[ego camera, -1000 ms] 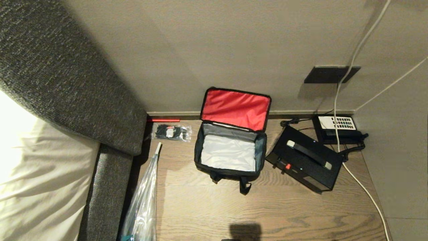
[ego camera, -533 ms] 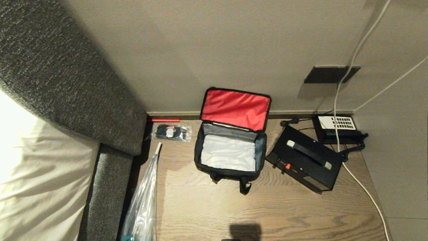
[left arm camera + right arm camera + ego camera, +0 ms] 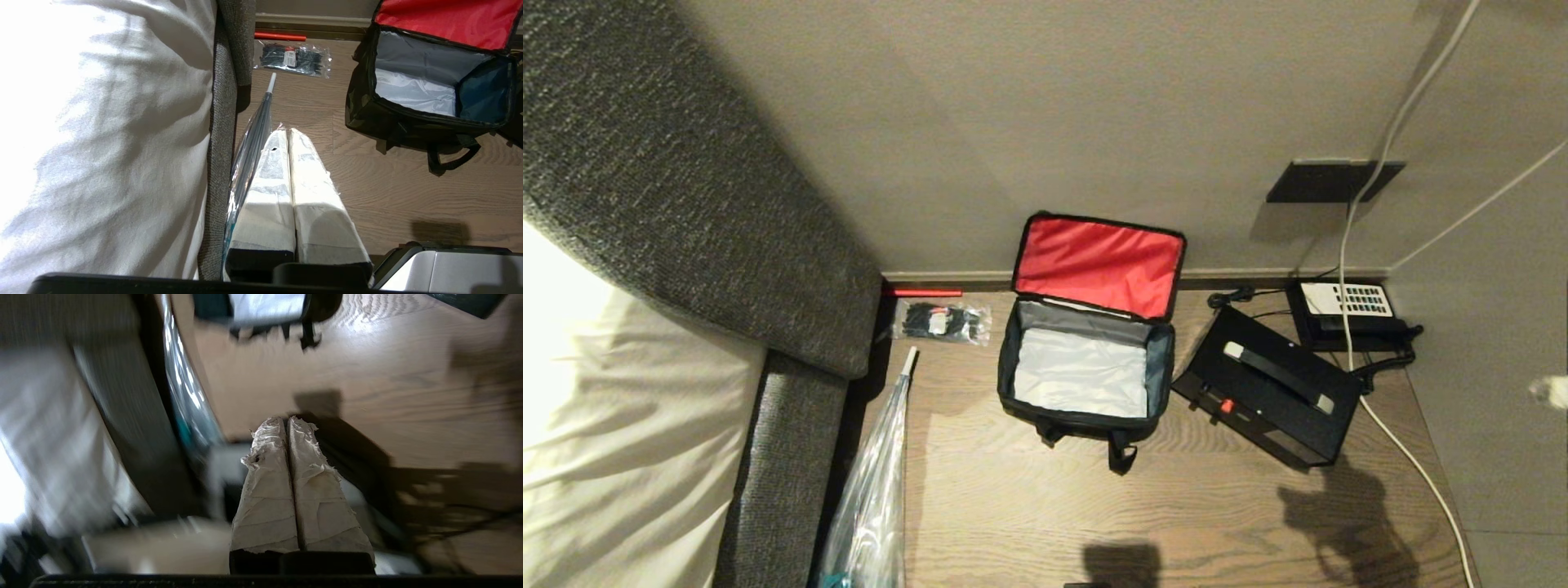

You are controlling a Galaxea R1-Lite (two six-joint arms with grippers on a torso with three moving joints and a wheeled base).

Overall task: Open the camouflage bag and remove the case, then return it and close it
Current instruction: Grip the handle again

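Camouflage bag [image 3: 1085, 371] open, case [image 3: 1266, 395] beside; right tool [image 3: 288, 422] closed, empty; left tool [image 3: 288, 134] closed.

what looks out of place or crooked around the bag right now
The case lies askew on the floor, outside and right of the open, empty camouflage bag, one corner near the telephone. A white cable trails past it.

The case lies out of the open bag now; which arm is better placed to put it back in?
Probably the right. The case lies on the floor on the right side of the open camouflage bag, nearer the right arm. The left claw points at the floor beside the bed, on the bag's left side.
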